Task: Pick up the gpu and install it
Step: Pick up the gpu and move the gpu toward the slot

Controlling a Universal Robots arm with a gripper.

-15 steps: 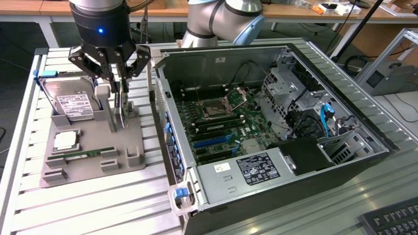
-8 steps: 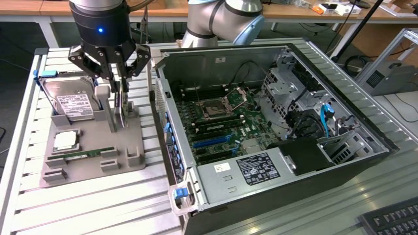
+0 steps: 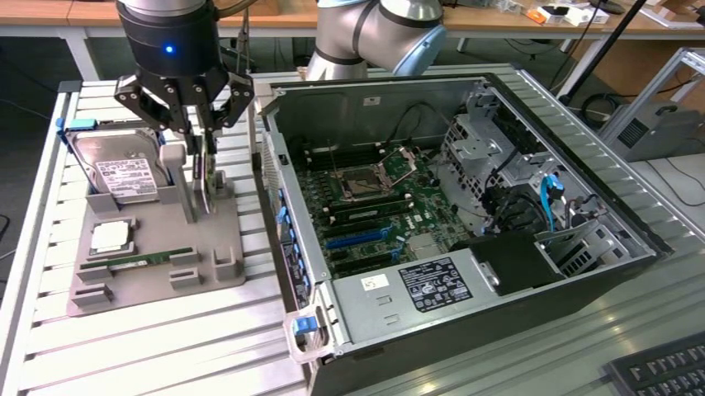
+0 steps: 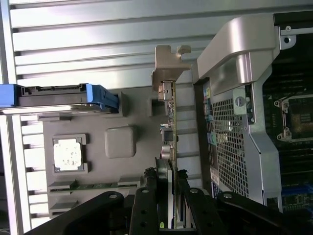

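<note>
Starting at the exterior view's left, the drive (image 3: 124,173) is leaning in its holder on the grey tray (image 3: 165,280), just beside the pincer on the side away from the case.

The pincer (image 3: 201,161) is coming straight down over the tray and is reaching the gpu (image 3: 204,194), which is standing on edge directly beneath it. In the wrist view the pincer (image 4: 168,178) is sitting half closed, with its black fingers (image 4: 149,193) pressing on the two flat faces of the gpu (image 4: 168,122), so it is gripping the card across its thin dimension. Whether the card's lower edge is already clear of the tray, I cannot tell.

The relation that matters is the card's long axis. It is running level, in line with the gap between the jaws, away from the pincer toward the silver bracket (image 4: 164,63) at the far end (the grip is well back from that bracket). It is also lying parallel to the near wall of the case (image 3: 289,247).

Toward the exterior view's right, the open case is standing just beside the tray. Inside it the board (image 3: 375,206) with its blue slots (image 3: 358,238) is lying flat, near the pincer but past that wall.
</note>
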